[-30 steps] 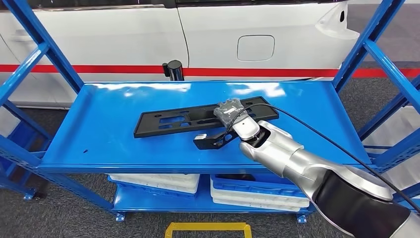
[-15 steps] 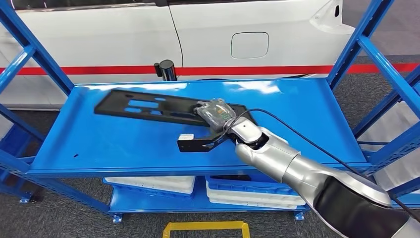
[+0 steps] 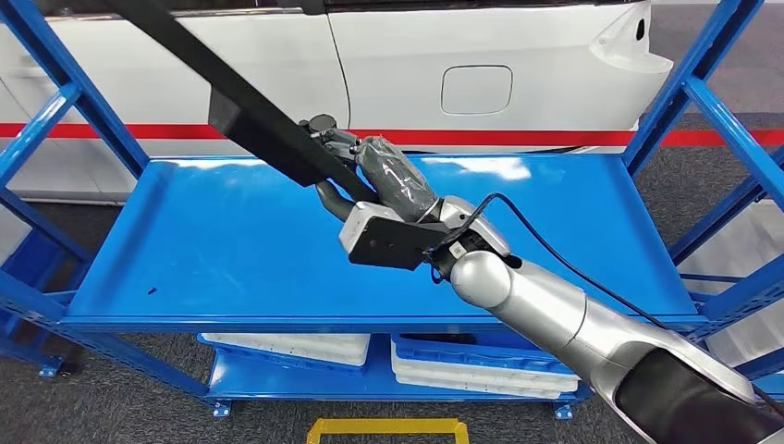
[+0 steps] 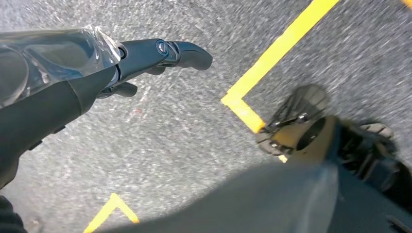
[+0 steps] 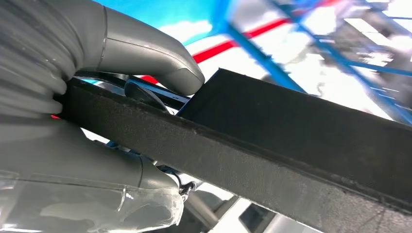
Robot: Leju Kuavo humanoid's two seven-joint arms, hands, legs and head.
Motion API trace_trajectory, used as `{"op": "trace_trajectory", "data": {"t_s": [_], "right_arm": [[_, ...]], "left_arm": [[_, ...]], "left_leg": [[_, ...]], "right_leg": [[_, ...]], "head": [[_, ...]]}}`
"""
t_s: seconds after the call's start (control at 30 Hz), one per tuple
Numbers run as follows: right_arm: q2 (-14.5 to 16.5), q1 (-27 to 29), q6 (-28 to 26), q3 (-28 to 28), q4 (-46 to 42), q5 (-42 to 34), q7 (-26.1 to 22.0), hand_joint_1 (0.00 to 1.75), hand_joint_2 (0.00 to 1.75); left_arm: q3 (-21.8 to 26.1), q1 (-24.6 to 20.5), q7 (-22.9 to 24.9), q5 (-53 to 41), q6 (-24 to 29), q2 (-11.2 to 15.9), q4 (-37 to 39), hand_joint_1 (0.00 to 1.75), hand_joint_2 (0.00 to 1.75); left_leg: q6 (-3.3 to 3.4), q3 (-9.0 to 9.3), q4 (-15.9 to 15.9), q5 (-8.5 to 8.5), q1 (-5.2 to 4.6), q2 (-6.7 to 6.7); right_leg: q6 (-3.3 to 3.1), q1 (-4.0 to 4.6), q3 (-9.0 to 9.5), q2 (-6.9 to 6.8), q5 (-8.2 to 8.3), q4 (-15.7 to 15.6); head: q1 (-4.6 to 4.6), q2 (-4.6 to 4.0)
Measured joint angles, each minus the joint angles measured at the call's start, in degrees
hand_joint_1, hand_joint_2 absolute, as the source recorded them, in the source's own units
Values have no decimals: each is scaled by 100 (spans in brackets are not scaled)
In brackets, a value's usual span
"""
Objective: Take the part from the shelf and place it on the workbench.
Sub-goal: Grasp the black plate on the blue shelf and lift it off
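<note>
The long black flat part [image 3: 268, 120] is held lifted above the blue shelf [image 3: 231, 250], slanting up toward ten o'clock.

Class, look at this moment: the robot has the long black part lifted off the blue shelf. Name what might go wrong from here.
1. The right hand grips the long black flat part near one end, so the far end may swing or slip out.
2. That raised end reaches toward the blue shelf upright and the white car; turning away could strike either.
3. The black cable trailing along the arm could snag on the shelf.
</note>
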Motion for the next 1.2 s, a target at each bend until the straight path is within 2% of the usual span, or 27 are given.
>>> {"op": "trace_trajectory", "data": {"t_s": [0.1, 0.17, 0.2, 0.27, 0.3, 0.33, 0.37, 0.4, 0.47, 0.5, 0.53, 0.63, 0.67, 0.7, 0.77, 0.8, 0.83, 0.87, 0.9, 0.97, 1.0, 1.03, 1.13, 1.17, 1.2], "right_arm": [[-80, 298, 68, -108, -453, -528, -320, 175, 175], [-132, 577, 122, -168, -711, -759, -542, 175, 175], [-151, 738, 156, -195, -837, -871, -668, 175, 175], [-193, 1096, 237, -248, -1060, -1076, -913, 175, 175], [-218, 1271, 273, -265, -1145, -1149, -999, 175, 175], [-246, 1429, 306, -277, -1217, -1209, -1058, 175, 175], [-270, 1564, 333, -287, -1281, -1254, -1096, 175, 175], [-289, 1676, 362, -295, -1345, -1298, -1127, 175, 175], [-309, 1854, 414, -308, -1464, -1347, -1173, 175, 175], [-317, 1937, 437, -313, -1520, -1359, -1191, 175, 175], [-326, 2023, 452, -317, -1567, -1357, -1202, 175, 175], [-356, 2253, 479, -332, -1711, -1322, -1214, 175, 175], [-370, 2299, 488, -344, -1757, -1310, -1215, 175, 175], [-383, 2334, 493, -357, -1795, -1300, -1214, 175, 175], [-409, 2410, 506, -379, -1847, -1295, -1203, 175, 175], [-420, 2455, 510, -387, -1864, -1295, -1193, 175, 175], [-432, 2497, 515, -394, -1877, -1295, -1185, 175, 175], [-441, 2526, 519, -401, -1891, -1294, -1178, 175, 175], [-452, 2542, 520, -409, -1905, -1294, -1174, 175, 175], [-471, 2549, 520, -428, -1935, -1296, -1169, 175, 175], [-478, 2556, 520, -438, -1951, -1301, -1162, 175, 175], [-483, 2567, 519, -447, -1967, -1316, -1153, 175, 175], [-497, 2597, 484, -467, -1996, -1390, -1117, 175, 175], [-499, 2598, 454, -475, -2001, -1423, -1099, 175, 175], [-499, 2600, 415, -486, -2007, -1470, -1082, 175, 175]], "left_arm": [[77, 48, -155, 107, 7, 1, 0, 0, 175], [133, 88, -301, 180, 11, -4, 0, 0, 175], [160, 100, -389, 223, 11, -8, 0, 0, 175], [222, 116, -556, 300, 8, -14, 0, 0, 175], [253, 126, -614, 323, 9, -16, 0, 0, 175], [281, 136, -660, 335, 14, -18, 0, 0, 175], [303, 142, -701, 342, 18, -20, 0, 0, 175], [323, 143, -747, 347, 22, -21, 0, 0, 175], [370, 131, -863, 356, 25, -25, 0, 0, 175], [394, 122, -938, 356, 24, -27, 0, 0, 175], [412, 114, -1017, 353, 21, -31, 0, 0, 175], [439, 113, -1206, 310, -4, -53, 0, 0, 175], [444, 113, -1250, 290, -8, -62, 0, 0, 175], [446, 108, -1292, 274, -3, -73, 0, 0, 175], [449, 98, -1349, 265, 16, -92, 0, 0, 175], [450, 96, -1364, 270, 20, -102, 0, 0, 175], [451, 95, -1373, 276, 20, -113, 0, 0, 175], [452, 96, -1382, 282, 16, -124, 0, 0, 175], [453, 97, -1390, 286, 14, -136, 0, 0, 175], [468, 95, -1407, 331, -13, -154, 0, 0, 175], [486, 94, -1409, 361, -29, -158, 0, 0, 175], [509, 93, -1398, 389, -50, -159, 0, 0, 175], [563, 99, -1281, 428, -77, -162, 0, 0, 175], [573, 102, -1231, 444, -79, -166, 0, 0, 175], [581, 105, -1183, 457, -79, -171, 0, 0, 175]], "left_leg": [[-57, -18, 28, -35, 4, -3], [-109, -113, 252, -188, 28, 10], [-138, -246, 549, -348, 38, 17], [-182, -638, 1389, -707, 50, 21], [-193, -805, 1716, -803, 53, 22], [-197, -882, 1841, -796, 56, 22], [-196, -839, 1712, -680, 59, 22], [-184, -683, 1358, -487, 61, 22], [-111, -267, 470, -123, 36, 24], [-73, -130, 179, -33, 17, 25], [-43, -68, 41, -11, -4, 25], [9, -22, -45, 25, -1, 19], [34, 3, -86, 56, 14, 21], [58, 29, -126, 84, 31, 25], [87, 35, -137, 97, 34, 33], [90, 35, -136, 95, 33, 33], [89, 36, -133, 93, 35, 31], [84, 37, -128, 90, 41, 28], [73, 40, -118, 82, 49, 24], [18, 29, -58, 42, 51, 13], [-15, 17, -21, 18, 44, 9], [-47, 5, 5, 2, 37, 7], [-118, -19, 27, -15, 61, 8], [-144, -63, 121, -82, 75, 12], [-168, -163, 345, -217, 83, 15]], "right_leg": [[-105, 27, 34, 14, -4, -95], [-170, 16, 43, 13, 4, -104], [-192, 10, 49, 10, 3, -107], [-221, 14, 53, 8, -7, -106], [-228, 15, 56, 9, -12, -106], [-234, 15, 61, 13, -17, -105], [-236, 14, 68, 18, -20, -105], [-235, 14, 79, 24, -23, -106], [-219, 23, 98, 41, -32, -108], [-199, 28, 102, 46, -38, -110], [-172, 28, 106, 46, -42, -113], [-68, 23, 117, 28, -71, -110], [-44, 27, 77, 22, -158, -3], [-25, 31, -16, 18, -308, 225], [-4, 28, -341, 13, -702, 974], [9, 24, -499, 12, -829, 1320], [24, 16, -583, 11, -854, 1498], [40, 3, -558, 8, -767, 1446], [56, -15, -420, 3, -591, 1161], [85, -48, -11, -1, -233, 341], [73, -54, 125, 5, -141, 60], [47, -47, 191, 15, -112, -83], [-81, -16, 179, 28, -100, -114], [-115, -20, 176, 25, -88, -119], [-140, -30, 174, 20, -78, -124]], "head": [[-4, 0], [-7, 0], [-9, 0], [-11, 0], [-11, 0], [-11, 0], [-11, 0], [-11, 0], [-11, 0], [-10, 0], [-10, 0], [-7, 0], [-2, 0], [6, 0], [17, 0], [19, 0], [18, 0], [19, 0], [19, 0], [21, 0], [18, 0], [16, 0], [12, 0], [10, 0], [9, 0]]}}
